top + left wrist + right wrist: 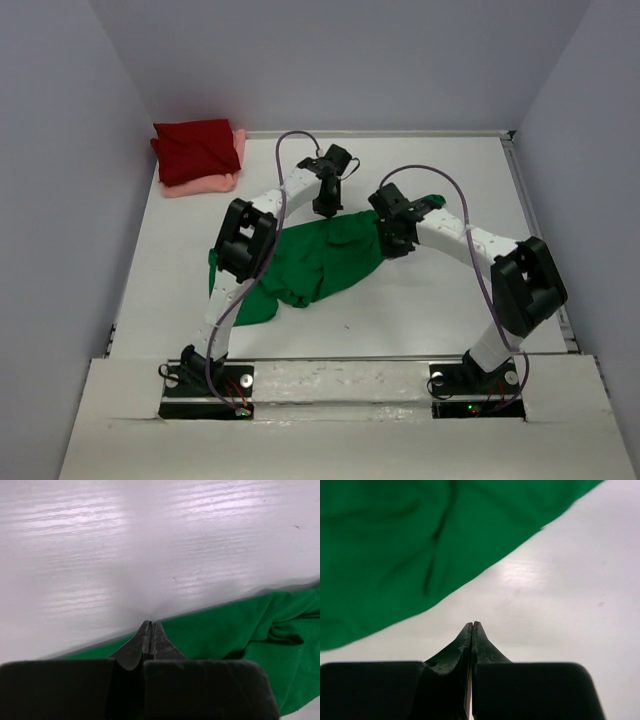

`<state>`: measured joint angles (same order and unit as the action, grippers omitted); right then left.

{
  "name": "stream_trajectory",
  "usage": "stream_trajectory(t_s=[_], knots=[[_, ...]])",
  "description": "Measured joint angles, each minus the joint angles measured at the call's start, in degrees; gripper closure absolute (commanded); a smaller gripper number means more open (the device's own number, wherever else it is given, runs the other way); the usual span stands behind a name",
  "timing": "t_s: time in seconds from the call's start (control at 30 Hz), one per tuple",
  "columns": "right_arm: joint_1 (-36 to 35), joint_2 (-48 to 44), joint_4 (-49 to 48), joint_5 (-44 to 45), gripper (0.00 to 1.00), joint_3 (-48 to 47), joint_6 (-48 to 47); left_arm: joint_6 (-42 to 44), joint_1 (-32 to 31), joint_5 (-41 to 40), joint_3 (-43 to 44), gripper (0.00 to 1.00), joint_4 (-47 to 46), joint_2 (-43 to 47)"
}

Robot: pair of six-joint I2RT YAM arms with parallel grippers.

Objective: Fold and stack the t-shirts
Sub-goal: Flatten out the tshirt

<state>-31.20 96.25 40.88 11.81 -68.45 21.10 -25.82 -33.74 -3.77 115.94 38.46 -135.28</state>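
The bright green t-shirt [310, 265] lies crumpled and spread in the middle of the white table. My left gripper [326, 210] points down at its far edge. In the left wrist view the left gripper [151, 625] is shut, its tips right at the hem of the green t-shirt [240, 630], and no cloth shows between the fingers. My right gripper [392, 248] hangs at the shirt's right end. In the right wrist view the right gripper [472, 624] is shut over bare table, a short way from the green t-shirt [395, 555]. The dark red t-shirt [195, 150] lies folded on the folded salmon pink t-shirt [205, 184] in the back left corner.
Grey walls close in the table at the left, back and right. A thin raised rim [520, 190] runs along the right side. Both arms' cables loop above the shirt. A pale ledge [340, 380] with the arm bases spans the near edge.
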Motion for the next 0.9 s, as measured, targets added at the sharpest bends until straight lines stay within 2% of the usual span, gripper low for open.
stream_trajectory(t_s=[0.07, 0.13, 0.27, 0.43, 0.57, 0.73, 0.9], knots=[[-3.85, -1.25, 0.66, 0.68, 0.98, 0.17, 0.39, -0.46, -0.09, -1.62, -2.58, 1.00, -1.84, 2.27], [-5.77, -1.29, 0.90, 1.16, 0.65, -0.61, 0.35, -0.83, -0.09, -2.95, -7.02, 1.00, -1.79, 6.82], [-5.49, -1.29, 2.32, 1.57, 0.52, -4.28, -0.13, -1.07, -0.09, -7.50, -8.35, 1.00, -0.31, 15.74], [-4.72, -1.18, 1.33, -1.95, 0.52, -8.66, -0.72, -2.64, 0.79, -15.19, -14.19, 0.98, -0.07, 29.86], [-4.94, 0.02, 1.03, -6.12, 0.49, -8.68, -2.27, -4.24, 6.08, -17.68, -18.01, 0.97, 0.66, 38.53], [-9.94, 5.90, 2.62, -6.95, 0.51, -10.67, -3.58, -3.98, 16.68, -19.39, -16.87, 0.97, 1.64, 40.48], [-19.26, 10.58, 4.35, -6.51, 0.54, -15.96, -3.58, -1.84, 21.16, -19.26, -13.88, 0.97, 3.87, 39.45]])
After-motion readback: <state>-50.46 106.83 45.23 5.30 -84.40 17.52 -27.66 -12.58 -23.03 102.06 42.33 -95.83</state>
